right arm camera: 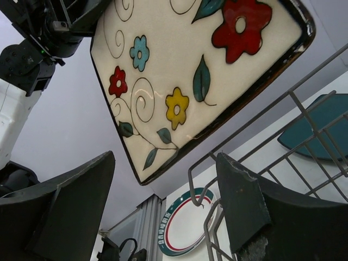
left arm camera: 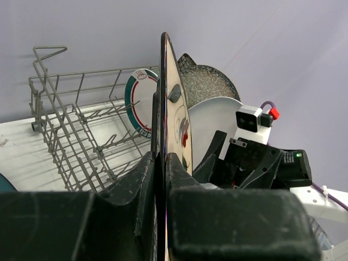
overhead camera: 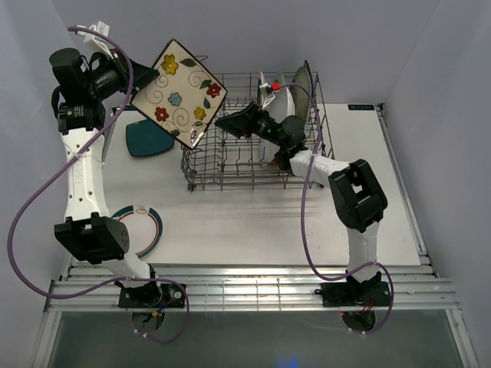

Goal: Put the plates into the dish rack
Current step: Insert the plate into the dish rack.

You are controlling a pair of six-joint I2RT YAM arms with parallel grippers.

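My left gripper [overhead camera: 132,90] is shut on one edge of the floral square plate [overhead camera: 179,93] and holds it in the air, above and left of the dish rack [overhead camera: 253,165]. The left wrist view shows that plate edge-on [left arm camera: 173,98], pinched between the jaws of my left gripper [left arm camera: 161,163]. My right gripper [overhead camera: 222,123] stands open over the rack's left part, pointing at the plate's lower corner. From the right wrist, the floral plate [right arm camera: 190,70] hangs above my open right gripper [right arm camera: 166,157], untouched. A speckled plate [left arm camera: 206,84], a white plate [left arm camera: 209,125] and a rimmed plate [left arm camera: 138,103] stand in the rack.
A teal square plate [overhead camera: 148,138] lies on the table left of the rack. A white round plate with a green and red rim [overhead camera: 146,230] lies near my left arm's base, partly covered by it. The rack's wire wall [right arm camera: 261,141] runs close by my right finger [right arm camera: 244,206].
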